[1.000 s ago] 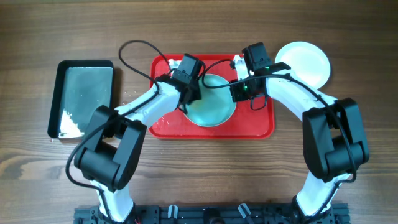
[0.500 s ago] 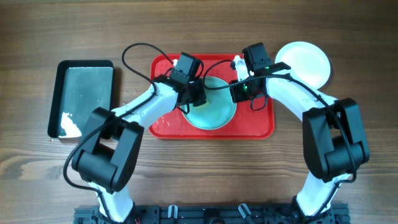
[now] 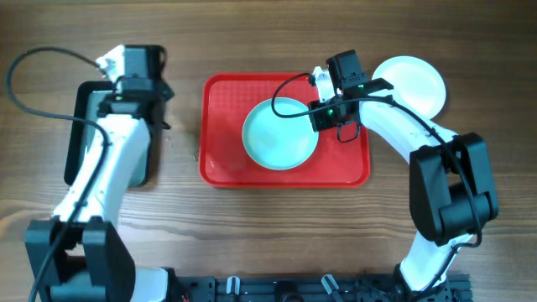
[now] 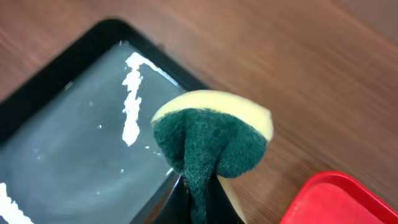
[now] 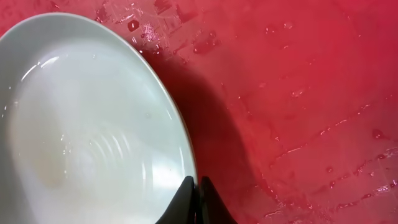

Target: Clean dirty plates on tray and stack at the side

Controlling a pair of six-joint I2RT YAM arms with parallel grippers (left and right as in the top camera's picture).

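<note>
The right gripper (image 5: 196, 200) pinches the right rim of the aqua plate (image 3: 281, 134) on the red tray (image 3: 220, 159). The left gripper (image 4: 198, 202) clamps a green sponge (image 4: 211, 140) over the black tray (image 4: 56, 162). A white plate (image 3: 415, 84) lies far right.

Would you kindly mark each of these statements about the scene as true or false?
1. The left claw grips a green-and-yellow sponge by the black tray. True.
2. The aqua plate lies in the black tray. False: it lies in the red tray.
3. The right claw is closed on the aqua plate's rim. True.
4. The white plate sits inside the red tray. False: it rests on the table, just off the red tray's far right corner.
5. The sponge is pressed against the aqua plate. False: it is away from that plate, over by the black tray.
</note>
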